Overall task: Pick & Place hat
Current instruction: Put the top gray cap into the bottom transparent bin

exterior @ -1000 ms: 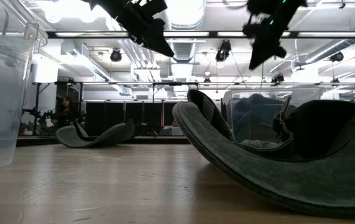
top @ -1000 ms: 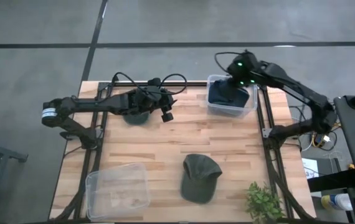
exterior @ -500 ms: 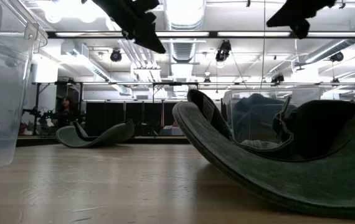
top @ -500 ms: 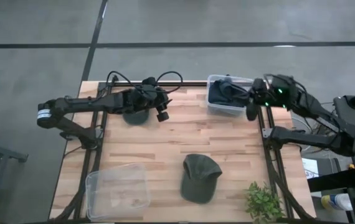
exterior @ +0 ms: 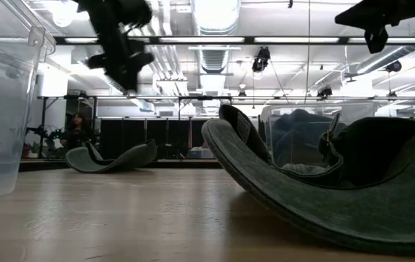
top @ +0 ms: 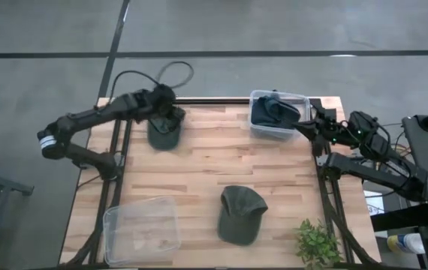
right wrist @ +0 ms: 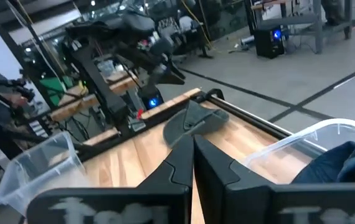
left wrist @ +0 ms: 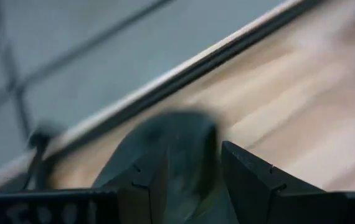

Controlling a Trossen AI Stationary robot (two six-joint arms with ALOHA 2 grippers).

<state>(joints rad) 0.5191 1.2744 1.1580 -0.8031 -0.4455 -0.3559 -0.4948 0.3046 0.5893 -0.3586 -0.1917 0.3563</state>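
Two dark green hats lie on the wooden table: one [top: 164, 133] near the far left corner and one [top: 240, 214] in the middle near the front, large in the low view [exterior: 317, 196]. My left gripper [top: 167, 112] hangs open above the far-left hat [left wrist: 171, 137], well clear of it, pointing slantwise down. My right gripper [top: 311, 127] is shut and level at the table's right edge, beside a clear bin [top: 302, 105] that holds a dark blue hat [top: 272, 112].
An empty clear bin [top: 143, 229] stands at the near left corner. A small green plant [top: 319, 244] is at the near right corner. The wood between the two green hats is bare. A person stands in the room behind [exterior: 76, 127].
My left gripper has swung from beside the far-left hat toward the table's far left corner and rolled, and now hangs over that hat. My right gripper has drawn back from above the bin toward the table's right edge and tipped from pointing down to level.
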